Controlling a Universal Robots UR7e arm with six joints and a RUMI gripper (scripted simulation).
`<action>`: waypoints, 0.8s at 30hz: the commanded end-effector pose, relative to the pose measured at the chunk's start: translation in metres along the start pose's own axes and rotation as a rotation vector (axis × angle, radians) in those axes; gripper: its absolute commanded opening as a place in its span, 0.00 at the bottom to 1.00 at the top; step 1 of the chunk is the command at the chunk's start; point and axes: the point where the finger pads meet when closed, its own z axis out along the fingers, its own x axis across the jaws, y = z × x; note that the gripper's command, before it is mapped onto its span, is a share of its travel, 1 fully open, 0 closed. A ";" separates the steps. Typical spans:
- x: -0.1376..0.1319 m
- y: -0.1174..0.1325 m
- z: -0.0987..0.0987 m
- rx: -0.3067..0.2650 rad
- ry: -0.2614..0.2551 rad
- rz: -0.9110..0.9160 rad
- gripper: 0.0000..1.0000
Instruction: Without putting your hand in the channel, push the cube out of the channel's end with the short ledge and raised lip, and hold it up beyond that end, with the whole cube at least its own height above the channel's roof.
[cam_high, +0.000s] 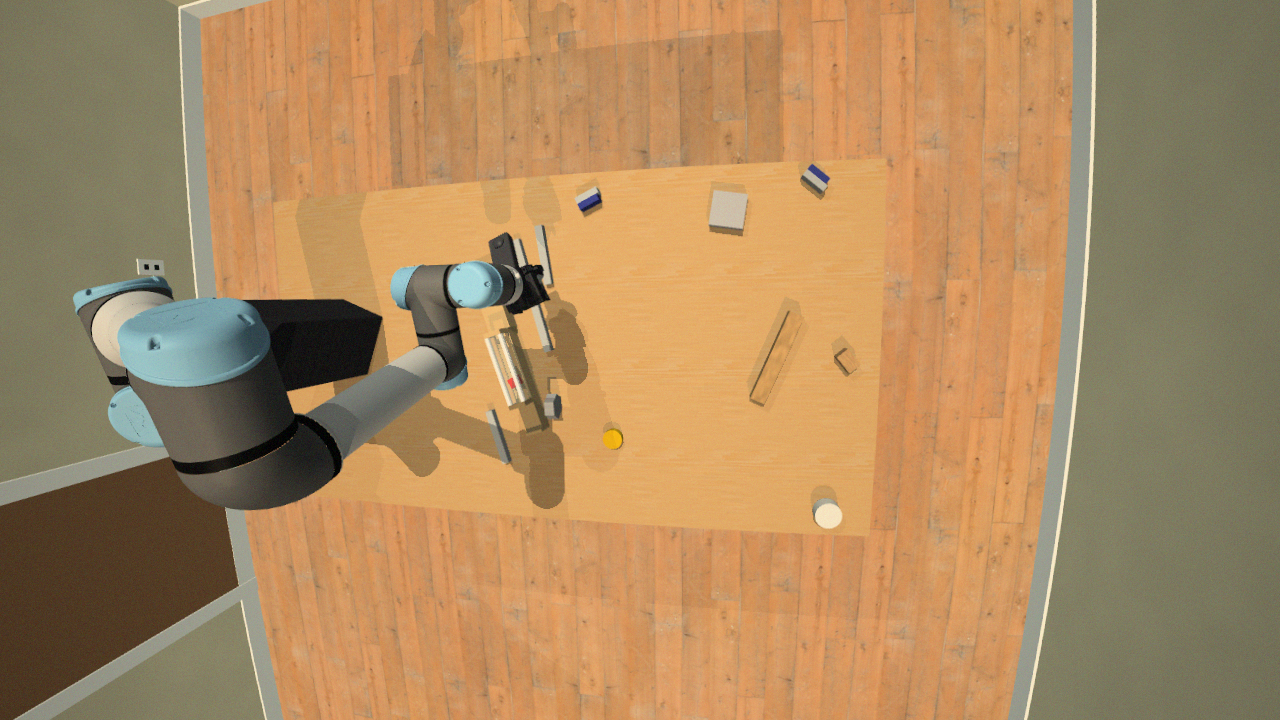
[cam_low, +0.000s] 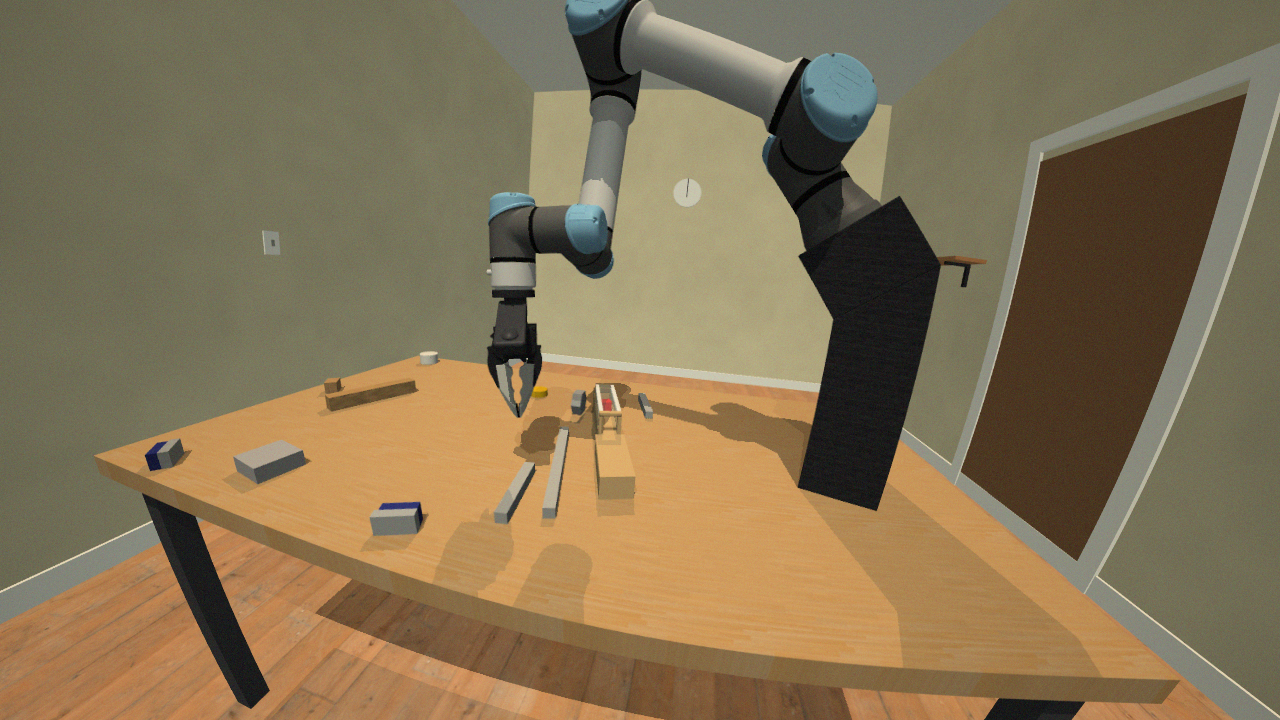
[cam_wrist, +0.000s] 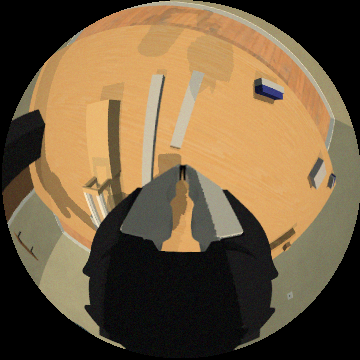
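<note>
The channel (cam_high: 510, 367) is a small open-framed wooden trough on the table, and the red cube (cam_high: 513, 383) lies inside it. Both also show in the exterior view, channel (cam_low: 606, 407) and cube (cam_low: 607, 404). My gripper (cam_low: 517, 411) is shut and empty, pointing down a little above the table, left of the channel. In the wrist view its fingertips hang by the near ends of a long grey stick (cam_wrist: 152, 127) and a short grey stick (cam_wrist: 186, 110). The channel (cam_wrist: 97, 197) is at the lower left there.
A wooden block (cam_low: 614, 467) lies in line with the channel. Near the channel are a small grey block (cam_high: 552, 405), a small grey stick (cam_high: 498, 436) and a yellow disc (cam_high: 612, 438). Farther off are a plank (cam_high: 775, 356), a grey slab (cam_high: 727, 210), two blue-white blocks (cam_high: 588, 199) (cam_high: 814, 178) and a white cylinder (cam_high: 827, 514).
</note>
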 end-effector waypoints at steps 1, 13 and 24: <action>0.000 -0.030 0.000 -0.031 0.018 0.117 0.00; -0.002 -0.068 -0.003 -0.045 0.047 0.238 0.00; 0.000 -0.070 -0.004 -0.048 0.053 0.253 0.00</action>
